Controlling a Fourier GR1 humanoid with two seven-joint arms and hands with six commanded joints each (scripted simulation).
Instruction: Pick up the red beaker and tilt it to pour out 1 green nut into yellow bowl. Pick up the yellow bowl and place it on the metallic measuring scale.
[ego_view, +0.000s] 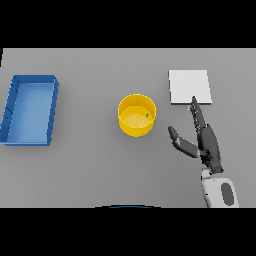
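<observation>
Head view: right hand (207, 145) right of yellow bowl (136, 116), just in front of scale (189, 87).

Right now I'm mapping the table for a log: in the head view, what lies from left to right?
blue tray → yellow bowl holding a green nut → right hand, open, and above it the metallic measuring scale.

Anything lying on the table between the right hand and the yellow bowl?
No. In the head view only bare grey table separates the right hand, fingers straight, from the yellow bowl, which holds a green nut.
</observation>
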